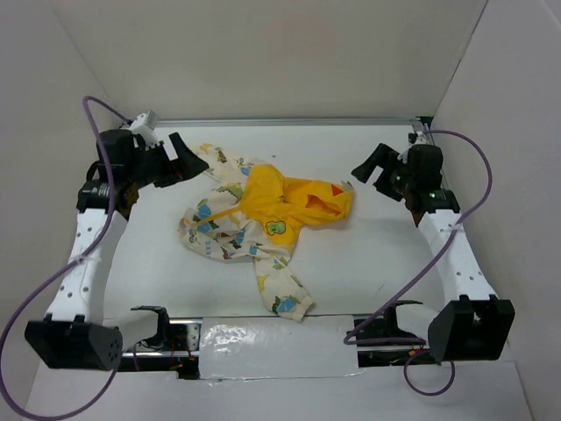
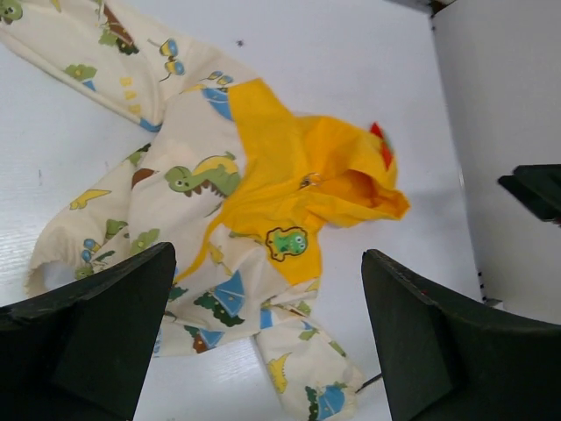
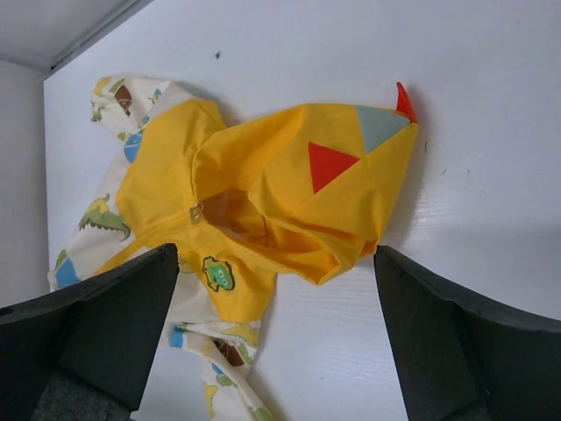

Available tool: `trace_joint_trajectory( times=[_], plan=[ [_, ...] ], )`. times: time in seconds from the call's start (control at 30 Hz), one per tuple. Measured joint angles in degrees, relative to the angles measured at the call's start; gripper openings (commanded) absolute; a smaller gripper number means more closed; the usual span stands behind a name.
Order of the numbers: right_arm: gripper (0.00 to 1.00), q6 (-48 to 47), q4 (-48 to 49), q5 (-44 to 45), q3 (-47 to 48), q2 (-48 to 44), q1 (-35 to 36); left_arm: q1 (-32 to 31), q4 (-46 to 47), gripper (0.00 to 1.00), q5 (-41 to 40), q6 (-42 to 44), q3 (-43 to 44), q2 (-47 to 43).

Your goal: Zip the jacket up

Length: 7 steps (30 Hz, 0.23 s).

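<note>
The jacket lies crumpled in the middle of the white table, cream printed fabric to the left and front, yellow lining and hood to the right. It also shows in the left wrist view and the right wrist view, where a small metal zipper pull lies at the hood's opening. My left gripper is open and empty, above the jacket's far left sleeve. My right gripper is open and empty, just right of the hood. Both are apart from the fabric.
White walls close in the table on the left, back and right. A metal rail runs along the back edge. A strip of shiny tape lies at the front edge between the arm bases. Purple cables loop beside both arms.
</note>
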Motion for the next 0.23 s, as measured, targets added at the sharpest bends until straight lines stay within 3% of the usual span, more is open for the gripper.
trace_joint_trajectory(
  times=[0.23],
  plan=[
    [1.00, 1.62, -0.57, 5.38, -5.84, -13.33, 1.70, -1.51, 0.22, 0.99, 0.42, -3.37, -7.32, -10.62]
  ],
)
